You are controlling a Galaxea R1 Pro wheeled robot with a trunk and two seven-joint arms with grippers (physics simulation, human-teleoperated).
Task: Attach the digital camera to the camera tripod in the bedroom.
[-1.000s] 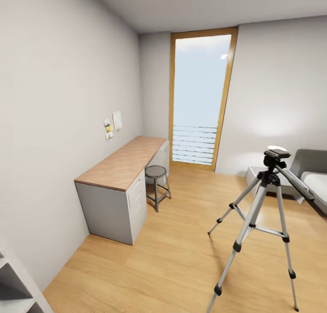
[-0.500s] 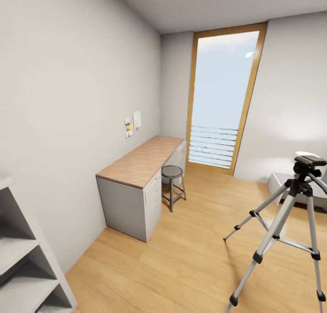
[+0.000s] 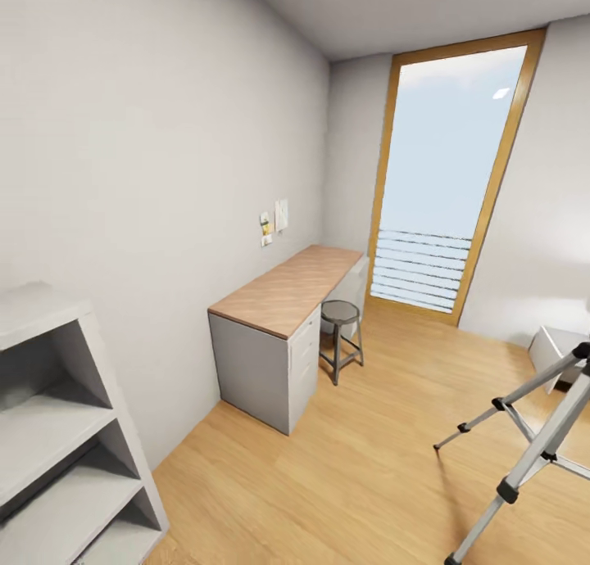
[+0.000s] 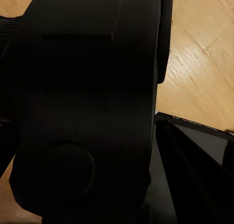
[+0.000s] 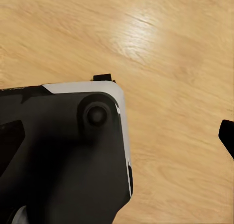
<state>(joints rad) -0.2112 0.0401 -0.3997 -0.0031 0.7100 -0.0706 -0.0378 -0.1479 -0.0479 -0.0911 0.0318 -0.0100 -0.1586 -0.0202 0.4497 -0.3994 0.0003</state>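
Camera tripod (image 3: 537, 442) legs at bedroom's right edge; tool states impossible to tell

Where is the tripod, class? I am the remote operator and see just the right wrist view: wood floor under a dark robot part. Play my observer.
Observer: The head view has the camera tripod at its right edge, silver legs standing on the floor.
Operator: What stands ahead?
Observer: A wood-topped desk along the left wall, with a round stool at its side.
Operator: Anything nearer on the left?
Observer: A grey open shelf unit in the head view's lower left corner.
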